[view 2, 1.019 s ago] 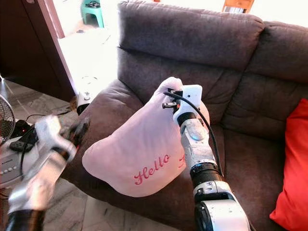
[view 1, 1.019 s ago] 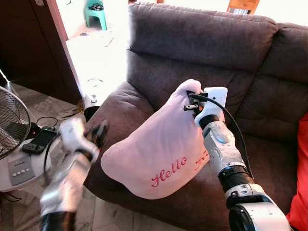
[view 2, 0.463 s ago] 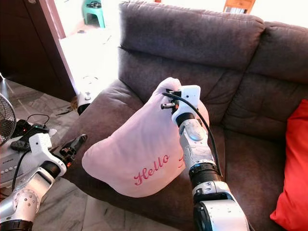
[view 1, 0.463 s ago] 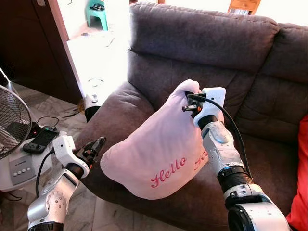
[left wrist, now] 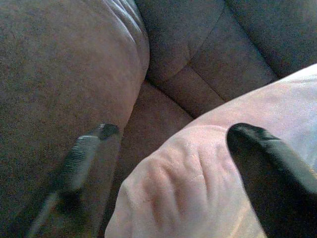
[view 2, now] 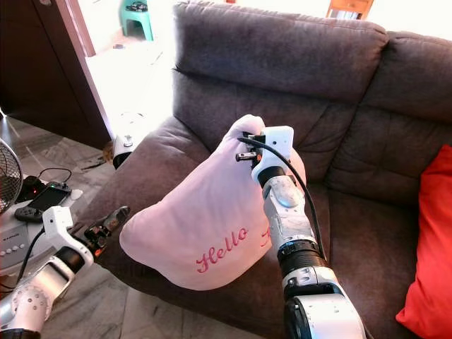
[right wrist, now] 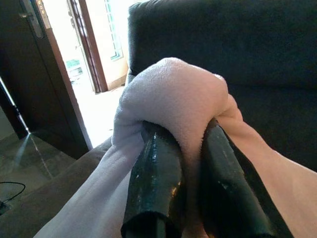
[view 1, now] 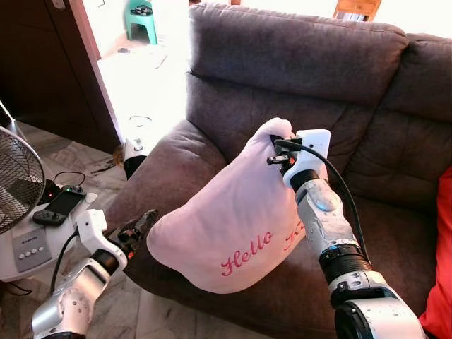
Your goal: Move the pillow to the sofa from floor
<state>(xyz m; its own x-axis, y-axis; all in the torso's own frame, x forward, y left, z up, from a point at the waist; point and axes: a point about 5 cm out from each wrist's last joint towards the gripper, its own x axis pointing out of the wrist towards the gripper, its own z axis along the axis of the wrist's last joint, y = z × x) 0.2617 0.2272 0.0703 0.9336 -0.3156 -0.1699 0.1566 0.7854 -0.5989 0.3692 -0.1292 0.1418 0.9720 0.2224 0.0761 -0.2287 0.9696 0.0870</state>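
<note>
Grey tiled floor (view 1: 141, 311) lies nearest, with a standing fan (view 1: 18, 205) and a small black device (view 1: 60, 203) on its base at the robot's left. Just above it the left end effector (view 1: 141, 224) hangs beside the sofa's armrest, its two fingers spread apart, near the lower corner of the pillow but not closed on it. The pink pillow (view 1: 233, 219) (with "Hello" stitched in red) is held up over the seat of the brown sofa (view 1: 296, 56), its lower part close to the seat's front edge. The right end effector (right wrist: 190, 163) is clamped on the pillow's top corner. A red cushion (view 2: 431, 247) lies on the sofa at the right. Farther back stands a green stool (view 1: 141, 18) in a bright doorway.
</note>
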